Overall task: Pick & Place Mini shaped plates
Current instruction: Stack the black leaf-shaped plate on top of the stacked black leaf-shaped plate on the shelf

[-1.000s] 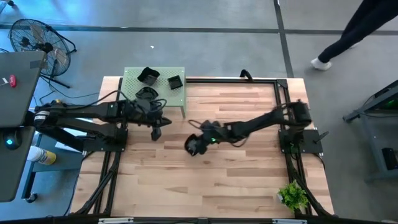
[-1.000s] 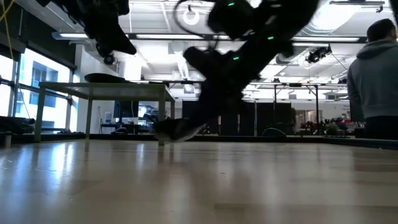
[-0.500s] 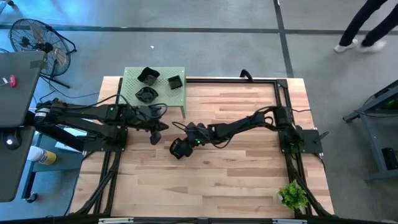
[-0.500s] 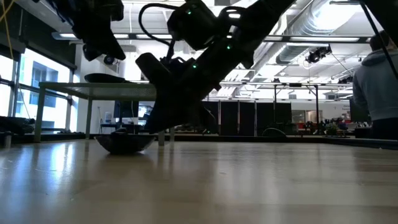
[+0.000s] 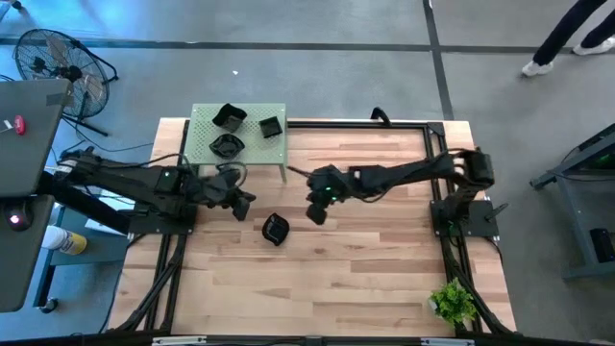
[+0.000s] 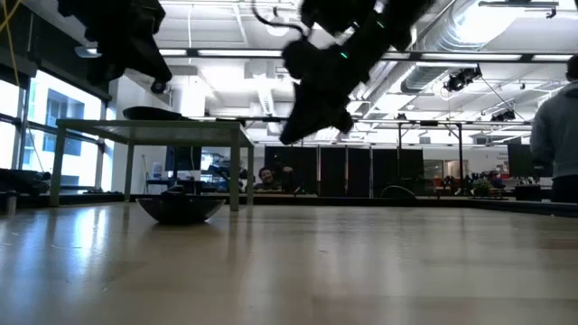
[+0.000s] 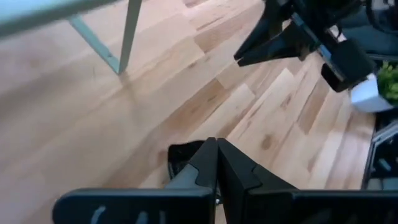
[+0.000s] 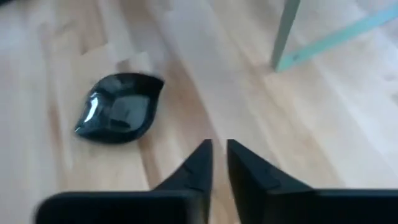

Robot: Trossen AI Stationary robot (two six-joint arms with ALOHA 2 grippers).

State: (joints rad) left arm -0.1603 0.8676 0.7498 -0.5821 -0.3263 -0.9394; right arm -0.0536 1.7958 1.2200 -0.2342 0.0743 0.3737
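Observation:
Three mini shaped plates sit on the green perforated stand at the table's far left. A fourth glossy black, leaf-like plate rests by its underside on the wooden table top. My right gripper hangs above the table just right of that plate, open by a narrow gap and holding nothing. My left gripper hovers shut just left of the plate, whose edge shows behind its fingers.
A small green plant stands at the table's near right corner. The stand's legs reach the table close to both grippers. A person stands beyond the table on the right. Bare wood lies toward the near edge.
My right gripper carried the black plate toward the table's left, set it down on the wood and opened. It then rose and drew back toward the right, clear of the plate. The plate stays where it was put down.

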